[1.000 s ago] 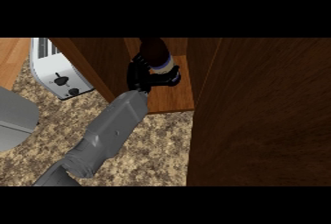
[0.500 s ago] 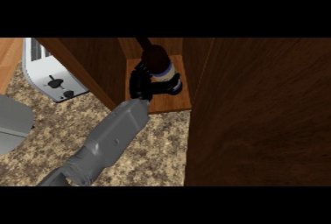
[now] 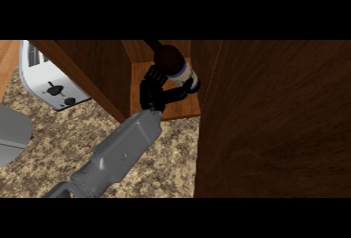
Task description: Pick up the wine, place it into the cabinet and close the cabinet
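Cabinet (image 3: 168, 104) shelf | dark wine (image 3: 175, 62), pale-banded | hand (image 3: 156, 90) curled round

counter (image 3: 171, 158): speckled brown granite | toaster (image 3: 51, 83): white, upper left | grey object (image 3: 10, 137): left edge
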Action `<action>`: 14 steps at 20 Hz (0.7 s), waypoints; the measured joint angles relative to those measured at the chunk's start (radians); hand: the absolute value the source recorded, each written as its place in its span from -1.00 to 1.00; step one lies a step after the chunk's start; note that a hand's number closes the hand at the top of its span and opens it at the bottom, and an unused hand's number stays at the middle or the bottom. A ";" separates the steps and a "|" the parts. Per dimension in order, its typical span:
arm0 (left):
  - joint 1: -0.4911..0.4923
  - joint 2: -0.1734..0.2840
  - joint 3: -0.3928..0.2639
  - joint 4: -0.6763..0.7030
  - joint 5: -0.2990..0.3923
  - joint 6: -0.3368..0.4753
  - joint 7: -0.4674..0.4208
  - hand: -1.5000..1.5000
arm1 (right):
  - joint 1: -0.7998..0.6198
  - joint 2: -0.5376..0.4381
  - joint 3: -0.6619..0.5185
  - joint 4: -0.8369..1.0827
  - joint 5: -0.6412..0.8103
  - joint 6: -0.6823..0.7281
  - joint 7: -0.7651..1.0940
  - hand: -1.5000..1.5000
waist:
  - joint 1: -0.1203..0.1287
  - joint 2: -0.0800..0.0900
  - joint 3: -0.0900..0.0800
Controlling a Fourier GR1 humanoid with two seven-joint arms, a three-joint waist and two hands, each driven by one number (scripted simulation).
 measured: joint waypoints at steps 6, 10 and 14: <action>-0.036 0.000 -0.007 0.018 0.068 0.018 -0.031 -1.00 | -0.031 -0.005 -0.005 -0.007 -0.003 -0.010 0.025 -1.00 | -0.002 0.003 0.000; -0.056 0.000 -0.025 0.036 0.099 0.044 -0.035 -1.00 | -0.022 0.000 0.006 -0.007 0.001 -0.008 0.017 -1.00 | -0.006 0.004 0.000; -0.072 0.000 -0.061 0.053 0.107 0.071 -0.040 -1.00 | -0.006 -0.003 0.007 -0.012 -0.005 0.000 0.013 -1.00 | -0.004 0.003 0.001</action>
